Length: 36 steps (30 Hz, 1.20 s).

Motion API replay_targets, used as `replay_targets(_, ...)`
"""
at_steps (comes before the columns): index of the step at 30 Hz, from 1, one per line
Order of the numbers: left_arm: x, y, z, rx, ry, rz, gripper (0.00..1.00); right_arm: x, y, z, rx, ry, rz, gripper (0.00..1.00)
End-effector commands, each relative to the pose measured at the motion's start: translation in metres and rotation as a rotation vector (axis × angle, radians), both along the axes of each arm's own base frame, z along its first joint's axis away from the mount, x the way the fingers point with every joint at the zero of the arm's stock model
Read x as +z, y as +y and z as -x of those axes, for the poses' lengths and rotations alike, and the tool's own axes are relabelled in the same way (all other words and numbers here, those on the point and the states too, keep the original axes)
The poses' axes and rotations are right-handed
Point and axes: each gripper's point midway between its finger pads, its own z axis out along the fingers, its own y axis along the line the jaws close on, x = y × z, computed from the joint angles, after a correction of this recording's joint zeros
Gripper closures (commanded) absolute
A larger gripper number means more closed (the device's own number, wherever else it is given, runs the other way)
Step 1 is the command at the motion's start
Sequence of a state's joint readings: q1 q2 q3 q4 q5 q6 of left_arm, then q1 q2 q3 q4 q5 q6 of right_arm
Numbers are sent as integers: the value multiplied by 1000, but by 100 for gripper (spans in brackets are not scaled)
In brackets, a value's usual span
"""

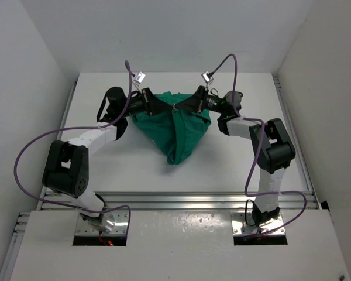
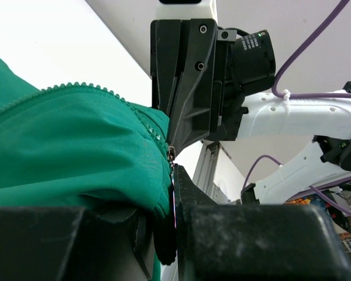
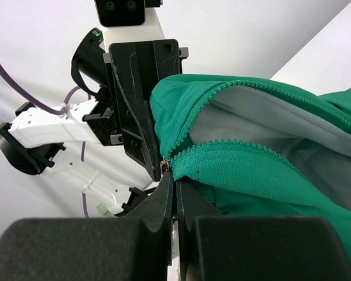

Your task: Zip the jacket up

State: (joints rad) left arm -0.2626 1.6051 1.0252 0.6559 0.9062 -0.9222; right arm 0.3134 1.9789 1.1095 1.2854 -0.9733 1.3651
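Note:
The green jacket [image 1: 178, 132] hangs bunched between my two grippers, its lower part resting on the table. My left gripper [image 1: 162, 106] is shut on the jacket's edge [image 2: 105, 158] beside the zipper. The fabric is pinched between its jaws in the left wrist view [image 2: 174, 178]. My right gripper [image 1: 186, 105] faces it, fingertips almost touching. In the right wrist view [image 3: 175, 182] it is shut just under the small metal zipper slider [image 3: 164, 167], where the two toothed edges [image 3: 240, 146] meet. The zipper is open above the slider, showing grey lining [image 3: 263, 114]. The logo and patch are hidden.
The white table [image 1: 117, 170] has raised walls on the left, right and back. An aluminium rail [image 1: 175, 199] runs along the near edge. Purple cables [image 1: 29, 152] loop from both arms. The opposite gripper's black body [image 2: 187, 76] fills the middle of each wrist view.

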Motion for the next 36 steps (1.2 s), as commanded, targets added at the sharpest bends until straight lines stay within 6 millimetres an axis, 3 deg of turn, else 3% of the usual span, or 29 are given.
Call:
replay_targets(1, 22, -17, 22, -119, -70, 23, 81, 44, -3, -1, -52, -186, -91, 100)
replay_targets(5, 25, -16, 22, -111, -65, 41, 94, 42, -3, -1, -50, -182, -87, 100)
replay_targets(9, 29, -8, 16, -82, -78, 60, 100, 40, -3, 1, -51, -182, -86, 100)
replay_targets(18, 21, -4, 26, -103, -94, 56, 100, 42, -5, -2, -57, -186, -87, 100)
replay_targets(27, -5, -10, 50, -173, -139, -44, 100, 47, -13, -21, -99, -192, -95, 100)
replay_targets(36, -9, -8, 48, -163, -143, -72, 100, 49, -17, -21, -104, -197, -98, 100)
